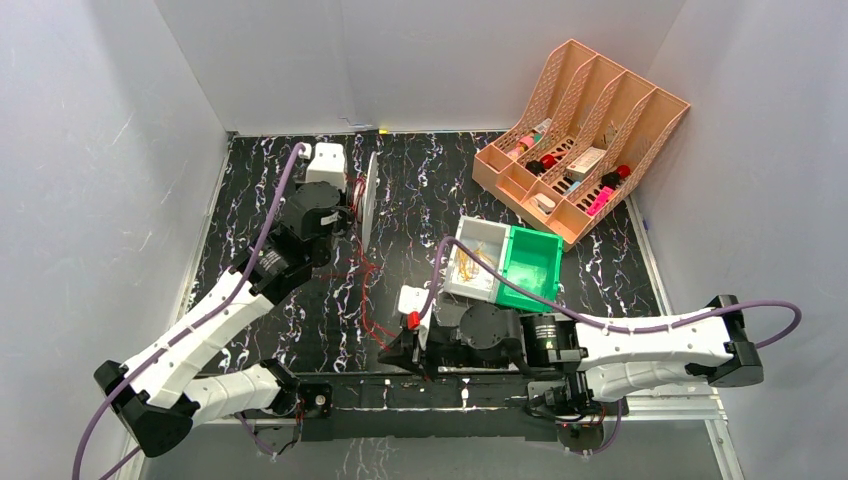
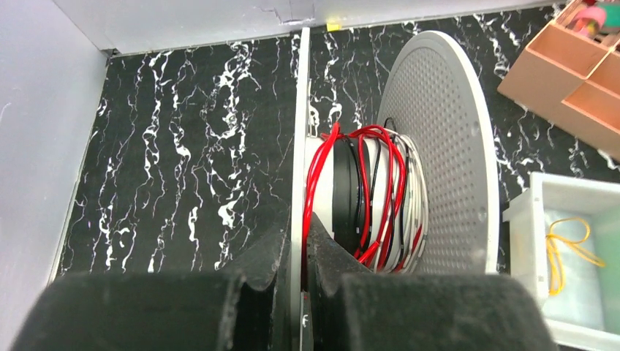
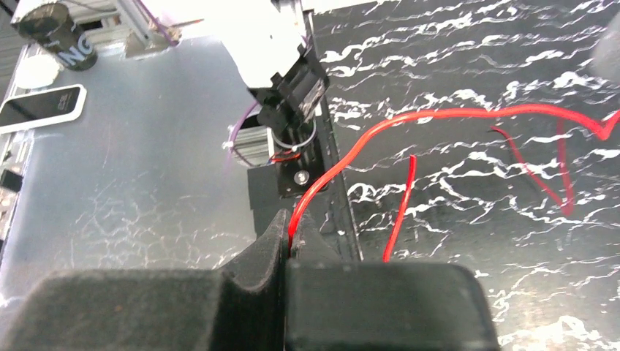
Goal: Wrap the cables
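Observation:
A white spool [image 1: 369, 198] is held up in the air above the table, wound with red, black and white cables [image 2: 376, 194]. My left gripper [image 2: 298, 241] is shut on the spool's near flange [image 2: 298, 146]; the perforated far flange [image 2: 439, 146] is to the right. A loose red cable [image 1: 368, 300] runs from the spool across the black mat to my right gripper [image 1: 411, 345]. In the right wrist view my right gripper [image 3: 295, 235] is shut on the red cable [image 3: 439, 117] near the mat's front edge.
A white bin [image 1: 477, 262] holding yellow bands and a green bin [image 1: 532, 268] sit right of centre. A peach file organizer [image 1: 580, 135] with small items stands at the back right. White walls enclose the marbled black mat [image 1: 420, 190].

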